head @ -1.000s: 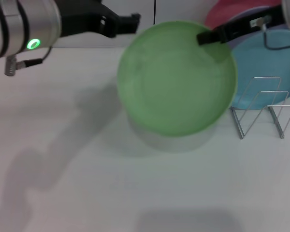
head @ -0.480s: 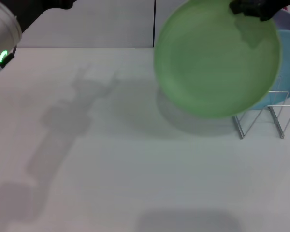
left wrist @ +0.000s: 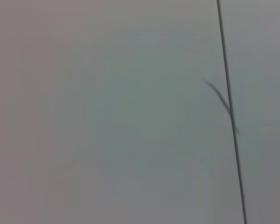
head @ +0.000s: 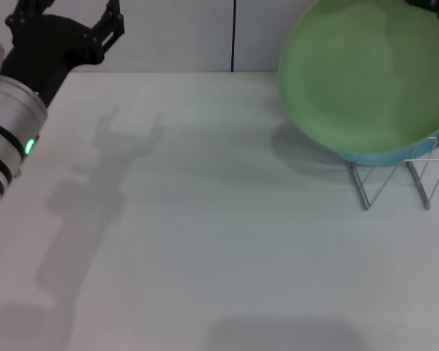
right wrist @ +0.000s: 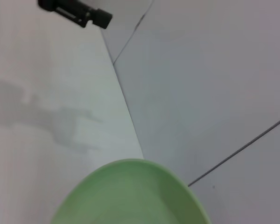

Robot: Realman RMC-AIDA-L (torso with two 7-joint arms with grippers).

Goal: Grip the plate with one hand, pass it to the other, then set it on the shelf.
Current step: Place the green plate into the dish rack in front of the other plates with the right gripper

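The light-green plate point(head: 366, 80) hangs tilted in the air at the back right, above the silver wire shelf point(head: 395, 183) and covering most of the sky-blue plate point(head: 395, 157) behind it. Only a dark bit of my right gripper point(head: 428, 4) shows, at the plate's top edge by the top of the head view, and it holds the plate. The plate's rim also shows in the right wrist view point(right wrist: 130, 196). My left gripper point(head: 66, 13) is open and empty at the back left, far from the plate. It shows small in the right wrist view point(right wrist: 74, 13).
A grey wall with a dark vertical seam point(head: 233, 35) runs along the back of the white table point(head: 205, 241). The left wrist view shows only that wall and seam point(left wrist: 228, 112). The left arm's shadow lies on the table's left half.
The green plate has moved right and up in the right gripper, to above the wire shelf. The left arm has pulled back left, and its open gripper now shows at the back left.
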